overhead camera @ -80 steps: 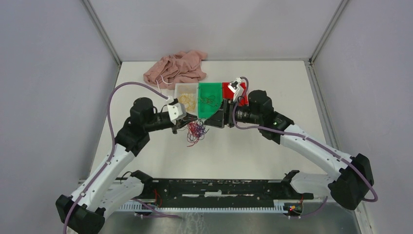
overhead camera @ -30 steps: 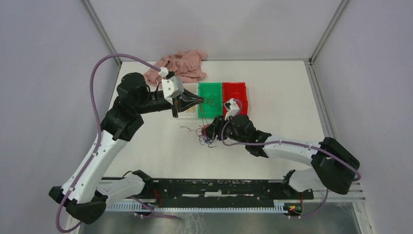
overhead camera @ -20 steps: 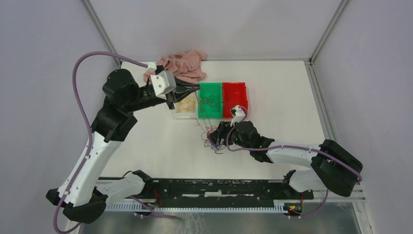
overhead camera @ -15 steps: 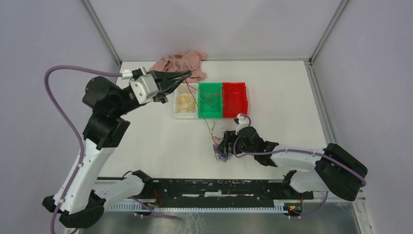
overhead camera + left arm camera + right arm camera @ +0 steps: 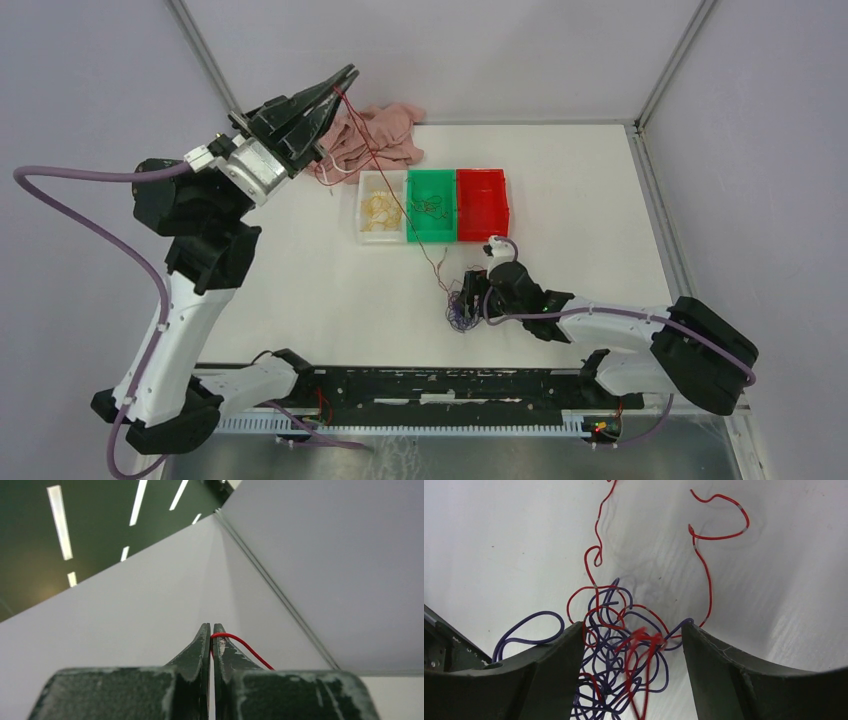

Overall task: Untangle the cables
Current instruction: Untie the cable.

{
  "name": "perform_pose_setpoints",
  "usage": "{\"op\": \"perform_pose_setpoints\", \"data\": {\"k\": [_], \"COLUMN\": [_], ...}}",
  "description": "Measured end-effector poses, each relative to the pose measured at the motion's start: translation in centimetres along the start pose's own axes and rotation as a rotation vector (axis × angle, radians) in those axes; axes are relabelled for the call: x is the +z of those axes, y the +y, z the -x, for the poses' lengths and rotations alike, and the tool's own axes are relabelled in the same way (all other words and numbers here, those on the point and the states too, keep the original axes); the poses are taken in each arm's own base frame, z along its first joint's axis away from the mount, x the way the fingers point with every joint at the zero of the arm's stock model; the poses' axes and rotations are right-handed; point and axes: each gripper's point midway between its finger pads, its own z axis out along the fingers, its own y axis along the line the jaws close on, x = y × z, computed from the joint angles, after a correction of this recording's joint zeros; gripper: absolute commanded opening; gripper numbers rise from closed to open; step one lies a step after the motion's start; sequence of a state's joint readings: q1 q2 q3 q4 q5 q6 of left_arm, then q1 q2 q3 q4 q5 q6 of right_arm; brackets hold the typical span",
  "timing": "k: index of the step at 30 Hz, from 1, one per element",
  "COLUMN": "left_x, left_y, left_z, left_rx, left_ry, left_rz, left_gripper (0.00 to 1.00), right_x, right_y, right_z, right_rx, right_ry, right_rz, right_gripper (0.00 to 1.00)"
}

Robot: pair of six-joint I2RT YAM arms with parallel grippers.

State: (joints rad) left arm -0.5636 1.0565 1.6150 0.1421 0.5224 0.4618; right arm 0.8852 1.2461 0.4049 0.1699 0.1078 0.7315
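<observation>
The cables form a small red and purple tangle [image 5: 460, 306] [image 5: 624, 652] lying on the white table. My right gripper [image 5: 468, 298] [image 5: 633, 626] is low over the tangle and open, one finger on each side of it. From the tangle a single red cable [image 5: 430, 268] [image 5: 241, 643] rises up and to the back left. That strand ends in my left gripper [image 5: 345, 76] [image 5: 211, 626], which is held high in the air and is shut on it. In the right wrist view loose red ends [image 5: 719, 535] curl on the table beyond the tangle.
Three bins stand in a row mid-table: a clear bin [image 5: 382, 240] holding yellow cables, a green bin [image 5: 432, 186] with a few dark strands, and a red bin [image 5: 481, 196]. A pink garment [image 5: 375, 135] lies at the back. The black arm-base rail [image 5: 450, 385] runs along the near edge.
My left gripper has risen and swung back left, drawing the red cable out of the tangle. My right gripper has slid toward the near edge with the tangle and opened wider.
</observation>
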Motion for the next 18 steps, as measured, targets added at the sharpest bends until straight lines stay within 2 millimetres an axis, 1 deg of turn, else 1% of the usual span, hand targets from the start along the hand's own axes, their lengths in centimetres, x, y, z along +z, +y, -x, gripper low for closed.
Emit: {"op": "perform_pose_setpoints", "data": {"k": [2, 4, 6, 8, 10, 12, 14, 17, 18], "left_x": [0.4, 0.8, 1.2, 1.5, 1.6, 1.6, 1.4, 0.6, 0.4], "left_y": [1.2, 2.9, 5.1, 7.3, 9.5, 11.5, 13.4, 15.4, 15.8], "left_z": [0.1, 0.2, 0.7, 1.6, 3.1, 5.1, 7.5, 10.9, 11.7], "left_rx": [0.042, 0.096, 0.156, 0.21, 0.255, 0.286, 0.305, 0.329, 0.333], "left_ry": [-0.016, -0.03, -0.043, -0.063, -0.093, -0.131, -0.178, -0.248, -0.264], "left_rz": [0.05, 0.125, 0.215, 0.304, 0.386, 0.457, 0.529, 0.607, 0.625], "left_gripper": [0.03, 0.03, 0.03, 0.03, 0.03, 0.03, 0.03, 0.03, 0.03], "right_x": [0.2, 0.4, 0.5, 0.5, 0.5, 0.6, 0.5, 0.5, 0.5], "right_y": [-0.4, -0.7, -1.0, -1.1, -1.3, -1.4, -1.4, -1.6, -1.6], "right_z": [-0.2, -0.4, -0.5, -0.4, -0.3, -0.2, -0.1, 0.0, 0.0], "right_rx": [-0.002, -0.003, -0.004, -0.005, -0.005, -0.005, -0.005, -0.005, -0.005], "right_ry": [0.006, 0.011, 0.009, 0.003, -0.004, -0.009, -0.013, -0.018, -0.018], "right_rz": [-0.016, -0.03, -0.044, -0.051, -0.06, -0.065, -0.068, -0.076, -0.077], "right_gripper": [0.75, 0.75, 0.75, 0.75, 0.77, 0.78, 0.78, 0.78, 0.78]}}
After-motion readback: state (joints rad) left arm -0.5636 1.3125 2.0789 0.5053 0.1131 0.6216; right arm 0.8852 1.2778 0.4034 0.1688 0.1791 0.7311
